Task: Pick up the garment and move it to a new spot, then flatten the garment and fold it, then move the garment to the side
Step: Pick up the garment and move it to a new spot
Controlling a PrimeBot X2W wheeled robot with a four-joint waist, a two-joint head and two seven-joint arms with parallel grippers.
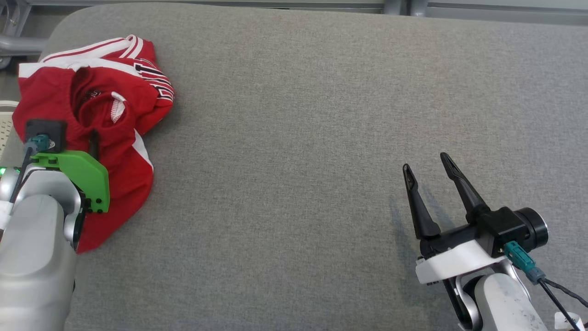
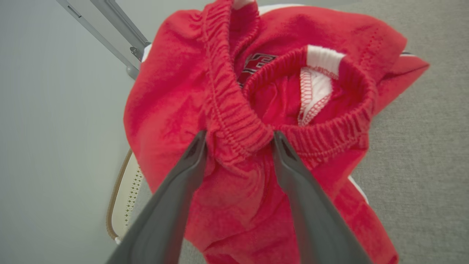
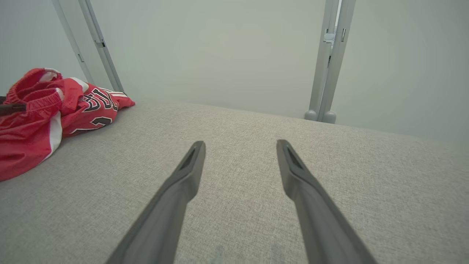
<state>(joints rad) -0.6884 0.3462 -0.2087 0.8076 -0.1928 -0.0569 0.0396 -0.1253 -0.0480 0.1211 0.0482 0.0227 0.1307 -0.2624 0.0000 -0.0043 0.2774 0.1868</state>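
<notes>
Red garment (image 1: 124,92) lies partly hidden under left gripper (image 2: 240,141), fingers (image 2: 183,176) straddling waistband (image 2: 234,121).

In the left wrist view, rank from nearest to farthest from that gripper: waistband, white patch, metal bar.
1. Waistband, within the left gripper.
2. White patch, beyond it, to the right.
3. Metal bar, upper left, past the cloth.

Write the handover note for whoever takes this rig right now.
Left hand: open, fingers straddling the waistband of the red garment, not clamped.
Right hand: open, empty, over the grey surface.
Garment: crumpled at the surface's far left corner.
Done: left hand placed for the grasp, nothing more.
Left: grasp, move to a new spot, flatten, fold, set aside.
</notes>
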